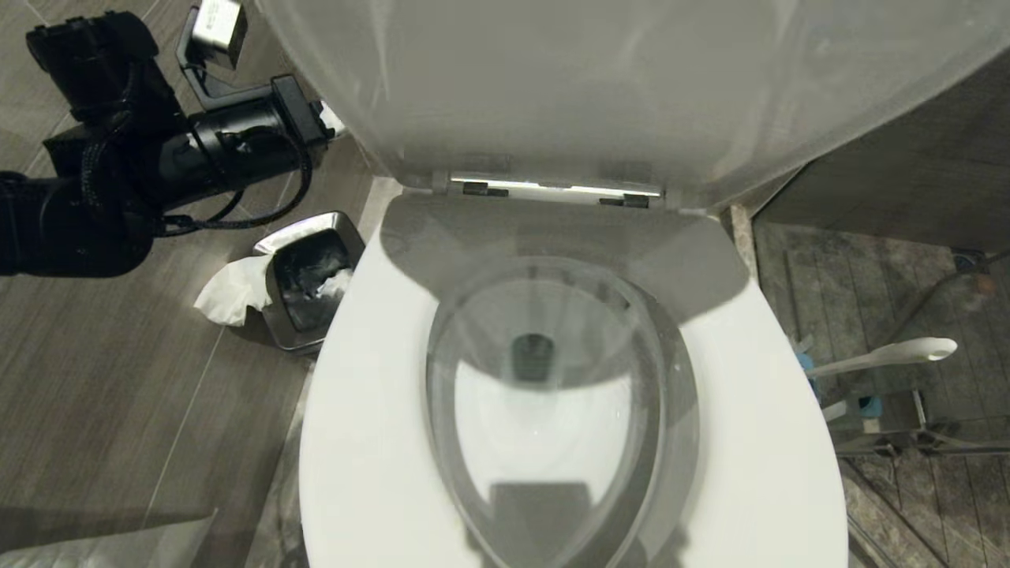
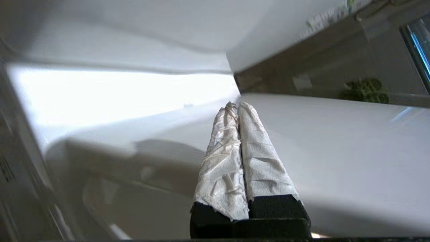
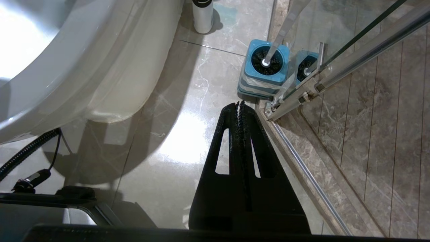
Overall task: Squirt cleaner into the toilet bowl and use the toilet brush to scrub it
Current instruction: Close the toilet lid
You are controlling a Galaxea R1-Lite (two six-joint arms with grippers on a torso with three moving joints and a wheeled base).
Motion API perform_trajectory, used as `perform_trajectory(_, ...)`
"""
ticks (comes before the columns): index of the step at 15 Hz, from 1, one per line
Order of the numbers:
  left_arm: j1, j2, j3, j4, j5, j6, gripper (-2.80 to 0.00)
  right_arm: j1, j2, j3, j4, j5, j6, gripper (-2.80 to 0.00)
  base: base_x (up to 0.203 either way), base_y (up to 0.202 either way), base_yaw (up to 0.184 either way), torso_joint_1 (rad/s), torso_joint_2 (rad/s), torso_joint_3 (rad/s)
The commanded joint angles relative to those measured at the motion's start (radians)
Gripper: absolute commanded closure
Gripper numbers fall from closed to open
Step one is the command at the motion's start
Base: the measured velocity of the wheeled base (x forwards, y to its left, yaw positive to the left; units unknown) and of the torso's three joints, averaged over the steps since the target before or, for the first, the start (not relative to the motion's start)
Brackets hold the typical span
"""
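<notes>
Head view: toilet bowl [image 1: 552,410] open, lid up; toilet brush [image 1: 884,356] beside its right side, handle slanting up from the blue holder [image 3: 263,67]
Left end effector [image 2: 237,107]: closed, empty, paper-wrapped, beside the cistern; far from the brush
Right end effector [image 3: 239,107]: closed, empty; brush just ahead of its tips
Judgement: right arm is nearer

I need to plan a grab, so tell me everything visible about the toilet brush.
The toilet brush stands head-down in a squarish blue-topped holder on the floor beside the glass shower door. Its black bristles fill the holder's round opening. The long, slim white handle leans, ending in a rounded flat tip. No pincer touches it.
</notes>
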Motion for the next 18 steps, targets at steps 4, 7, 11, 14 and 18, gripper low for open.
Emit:
perform_trajectory(4,0.062,-0.162,0.17,0.052,-0.072,0.002,0.0,0.0,-0.001,0.002,0.0,0.001,-0.001,0.0,0.0,0.0,0.0,0.0,0.0,0.0)
perform_trajectory(7,0.073,-0.209,0.229,0.053,-0.074,0.003,0.0,0.0,-0.001,0.002,0.0,0.0,-0.001,0.0,0.0,0.0,0.0,0.0,0.0,0.0)
perform_trajectory(11,0.074,-0.276,0.297,0.054,-0.074,0.005,0.0,0.0,-0.001,0.002,0.0,0.0,-0.001,0.0,0.0,0.0,0.0,0.0,0.0,0.0)
perform_trajectory(14,0.085,-0.349,0.349,0.061,-0.073,0.003,0.0,0.0,-0.001,0.002,0.0,0.0,-0.001,0.0,0.0,0.0,0.0,0.0,0.0,0.0)
perform_trajectory(18,0.181,-0.467,0.348,0.126,-0.068,-0.001,0.0,0.0,-0.001,0.002,0.0,0.0,-0.001,0.0,0.0,0.0,0.0,0.0,0.0,0.0)
